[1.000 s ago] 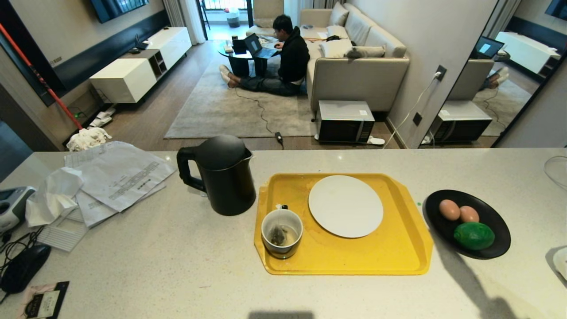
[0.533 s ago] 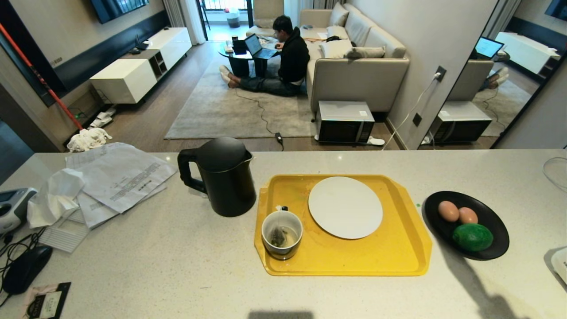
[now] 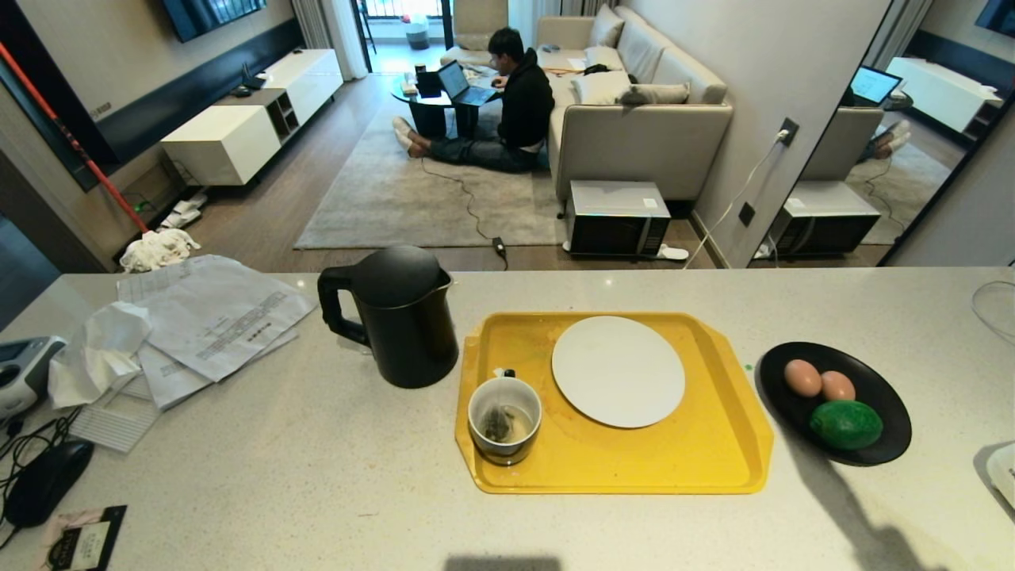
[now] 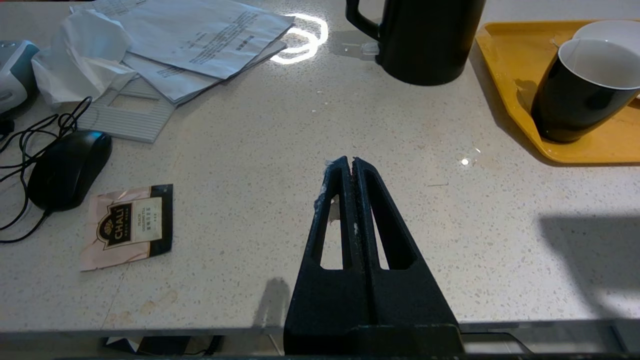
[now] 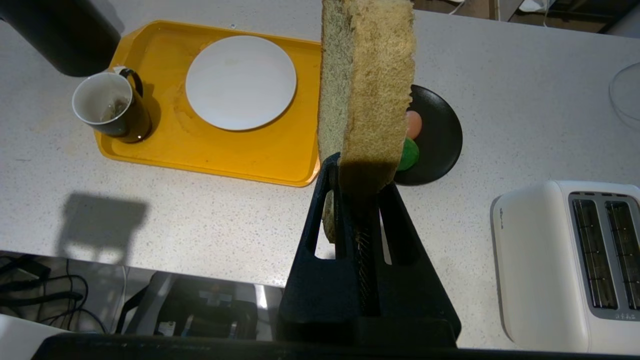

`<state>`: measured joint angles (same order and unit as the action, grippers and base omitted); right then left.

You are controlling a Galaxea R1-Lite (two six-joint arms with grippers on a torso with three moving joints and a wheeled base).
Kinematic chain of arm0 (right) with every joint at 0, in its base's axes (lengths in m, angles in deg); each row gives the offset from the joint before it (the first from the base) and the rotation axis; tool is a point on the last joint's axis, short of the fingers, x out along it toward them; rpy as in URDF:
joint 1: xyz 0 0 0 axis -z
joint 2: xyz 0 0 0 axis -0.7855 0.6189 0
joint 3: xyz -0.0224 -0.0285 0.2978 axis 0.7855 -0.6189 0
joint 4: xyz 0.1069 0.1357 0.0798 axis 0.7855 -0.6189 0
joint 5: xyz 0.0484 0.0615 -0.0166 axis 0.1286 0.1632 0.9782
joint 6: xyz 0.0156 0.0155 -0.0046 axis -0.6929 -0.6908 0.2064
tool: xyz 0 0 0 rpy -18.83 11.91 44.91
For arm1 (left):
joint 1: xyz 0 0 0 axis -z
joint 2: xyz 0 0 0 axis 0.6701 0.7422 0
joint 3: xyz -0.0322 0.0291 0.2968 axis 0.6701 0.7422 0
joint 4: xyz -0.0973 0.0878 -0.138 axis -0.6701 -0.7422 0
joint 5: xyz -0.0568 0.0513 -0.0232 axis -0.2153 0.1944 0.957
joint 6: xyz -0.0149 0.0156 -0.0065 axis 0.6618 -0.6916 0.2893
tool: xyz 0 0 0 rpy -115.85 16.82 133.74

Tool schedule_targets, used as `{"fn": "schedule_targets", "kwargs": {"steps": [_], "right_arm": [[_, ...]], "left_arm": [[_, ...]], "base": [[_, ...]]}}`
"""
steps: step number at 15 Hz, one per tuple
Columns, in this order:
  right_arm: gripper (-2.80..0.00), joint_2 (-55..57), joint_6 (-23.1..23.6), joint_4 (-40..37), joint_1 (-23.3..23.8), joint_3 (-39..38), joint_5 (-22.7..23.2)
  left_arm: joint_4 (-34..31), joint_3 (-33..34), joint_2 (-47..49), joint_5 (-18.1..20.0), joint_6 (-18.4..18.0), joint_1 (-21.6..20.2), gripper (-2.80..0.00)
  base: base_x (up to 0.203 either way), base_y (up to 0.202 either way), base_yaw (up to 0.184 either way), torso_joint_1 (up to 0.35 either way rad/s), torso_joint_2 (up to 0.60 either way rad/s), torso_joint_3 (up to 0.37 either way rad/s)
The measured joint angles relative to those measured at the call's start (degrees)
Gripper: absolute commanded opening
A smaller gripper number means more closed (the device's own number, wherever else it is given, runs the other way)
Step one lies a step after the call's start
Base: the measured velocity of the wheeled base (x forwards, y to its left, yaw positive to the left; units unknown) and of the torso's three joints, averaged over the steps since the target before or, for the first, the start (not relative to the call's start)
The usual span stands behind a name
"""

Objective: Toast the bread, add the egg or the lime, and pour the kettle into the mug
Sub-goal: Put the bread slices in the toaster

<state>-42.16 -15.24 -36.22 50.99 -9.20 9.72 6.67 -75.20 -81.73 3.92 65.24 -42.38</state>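
Head view first: basically nothing on the counter has changed over the last second, the whole picture just shifts a hair, so that's the camera settling, not the things. Neither arm shows here. The kettle (image 3: 394,313) stands just left of the yellow tray (image 3: 714,468), which carries the white plate (image 3: 618,370) (bare) and the mug (image 3: 504,417) with a teabag and a little liquid inside. The black dish (image 3: 888,392) off to the right holds two eggs (image 3: 802,377) and the lime (image 3: 846,424).

Left wrist view: left gripper (image 4: 352,162) sits parked well above the counter's near edge, jaws pressed together on nothing.

Right wrist view: right gripper (image 5: 357,172) is pinching the bread (image 5: 367,85) by its lower edge, slice standing upright above the counter. The toaster (image 5: 570,262) is off to one side, both slots empty. So I'd say toasting hasn't started yet.
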Motion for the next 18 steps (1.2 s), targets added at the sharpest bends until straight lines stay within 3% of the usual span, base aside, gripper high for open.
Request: {"fn": "schedule_targets", "kwargs": {"steps": [4, 18], "right_arm": [[-2.8, 0.1, 0.0, 0.0, 0.0, -0.1, 0.0], [-2.8, 0.3, -0.1, 0.1, -0.4, 0.3, -0.6]], "left_arm": [[0.0, 0.0, 0.0, 0.0, 0.0, 0.0, -2.8], [0.0, 0.0, 0.0, 0.0, 0.0, 0.0, -2.8]], "base": [[-0.128, 0.0, -0.003, 0.004, 0.0, -0.001], [0.0, 0.0, 0.0, 0.0, 0.0, 0.001]]}}
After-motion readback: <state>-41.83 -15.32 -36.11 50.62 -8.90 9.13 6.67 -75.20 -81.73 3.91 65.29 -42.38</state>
